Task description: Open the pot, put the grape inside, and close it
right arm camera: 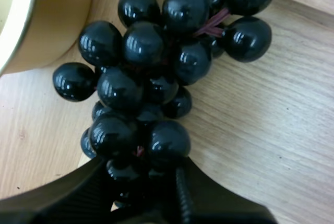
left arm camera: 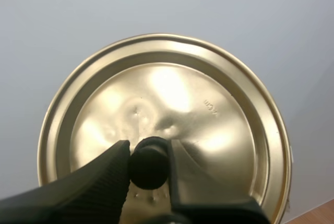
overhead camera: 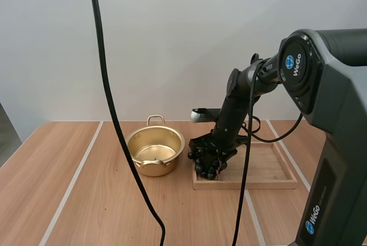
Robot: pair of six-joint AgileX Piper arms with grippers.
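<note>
A bunch of black grapes (overhead camera: 207, 161) lies at the left end of the wooden tray (overhead camera: 269, 168), with my right gripper (overhead camera: 212, 149) shut on its top. In the right wrist view the fingers pinch the grapes (right arm camera: 151, 67) at the gripper (right arm camera: 142, 171), and the bunch lies over the tray's (right arm camera: 261, 104) edge beside the pot's wall (right arm camera: 52, 20). The golden pot (overhead camera: 135, 143) stands without its lid, just left of the tray. My left gripper (left arm camera: 149, 156) is shut on the black knob (left arm camera: 148, 164) of the golden lid (left arm camera: 172, 93), holding it against a plain wall.
The pot has two loop handles, one at the back (overhead camera: 155, 119) and one at the front. The tray's right part is bare wood. Open tabletop (overhead camera: 69, 166) lies left of and in front of the pot.
</note>
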